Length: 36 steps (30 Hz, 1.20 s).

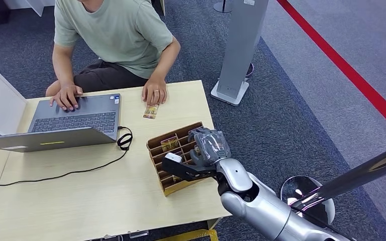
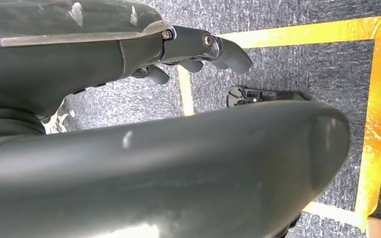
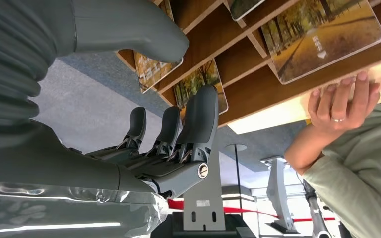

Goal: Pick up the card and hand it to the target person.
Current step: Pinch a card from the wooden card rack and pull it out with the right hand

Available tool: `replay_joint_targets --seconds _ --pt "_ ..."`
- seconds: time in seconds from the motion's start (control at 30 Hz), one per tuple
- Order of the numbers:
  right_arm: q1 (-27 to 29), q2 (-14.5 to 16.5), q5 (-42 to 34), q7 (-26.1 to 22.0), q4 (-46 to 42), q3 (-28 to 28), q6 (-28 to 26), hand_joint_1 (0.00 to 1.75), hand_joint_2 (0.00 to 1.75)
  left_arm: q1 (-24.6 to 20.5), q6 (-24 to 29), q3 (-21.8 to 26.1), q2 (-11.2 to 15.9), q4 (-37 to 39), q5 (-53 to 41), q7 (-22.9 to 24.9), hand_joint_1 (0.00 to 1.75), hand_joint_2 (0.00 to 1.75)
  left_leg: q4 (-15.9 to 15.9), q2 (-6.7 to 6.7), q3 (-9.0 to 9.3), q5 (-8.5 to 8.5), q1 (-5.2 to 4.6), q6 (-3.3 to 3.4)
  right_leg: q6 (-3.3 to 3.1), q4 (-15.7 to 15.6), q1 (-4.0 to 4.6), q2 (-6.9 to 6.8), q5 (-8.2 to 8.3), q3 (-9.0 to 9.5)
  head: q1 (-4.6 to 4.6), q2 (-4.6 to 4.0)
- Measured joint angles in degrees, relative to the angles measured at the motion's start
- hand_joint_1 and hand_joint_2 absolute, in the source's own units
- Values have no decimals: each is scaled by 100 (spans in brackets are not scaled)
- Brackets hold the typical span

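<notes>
Wooden slots divide the rack (image 1: 178, 155) at the table's (image 1: 95, 196) right edge, and the right hand (image 1: 207, 146) hovers over its far right end, fingers (image 3: 201, 116) apart and clearly bent, holding nothing; in the right wrist view their tips lie close to the rack's dividers, though whether they touch cannot be told. Several cards stand in the slots, printed with an autumn avenue of yellow trees; one (image 3: 322, 37) carries a small white line of writing, too small to read. Another card (image 1: 151, 111) lies flat on the table beyond the rack, just in front of the person's hand (image 1: 155, 92), which wears a ring and rests on the table edge. The person's other hand (image 1: 66, 96) rests on a grey laptop (image 1: 75, 120), which bears a small blue sticker, unreadable, near its upper right corner. A black cable (image 1: 80, 168) runs from the laptop's right side, loops, and trails across the table to the left. The left hand (image 2: 198, 52) hangs over grey carpet marked with yellow tape (image 2: 377, 114), its fingers open and nearly straight with nothing in them. A red stripe (image 1: 347, 70) crosses the floor at right, beside a grey stand (image 1: 238, 50).
</notes>
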Motion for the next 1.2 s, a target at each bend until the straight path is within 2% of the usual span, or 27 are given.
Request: replay_joint_targets --seconds 0.47,0.93,1.2 --pt "-79 7 -115 97 232 194 -37 82 175 1 3 1 0 1 51 11 0 0 0 0 1 0 0 0 0 0 0 0 0 0 0 0" --pt "-92 -10 -214 186 324 239 -114 90 175 1 13 2 0 1 64 16 0 0 0 0 2 0 0 0 0 0 0 0 0 -1 1 0" --pt "-81 -43 -231 278 324 234 -155 89 175 2 -6 2 0 1 51 8 0 0 0 1 3 0 0 0 0 -1 0 1 0 -2 0 0"
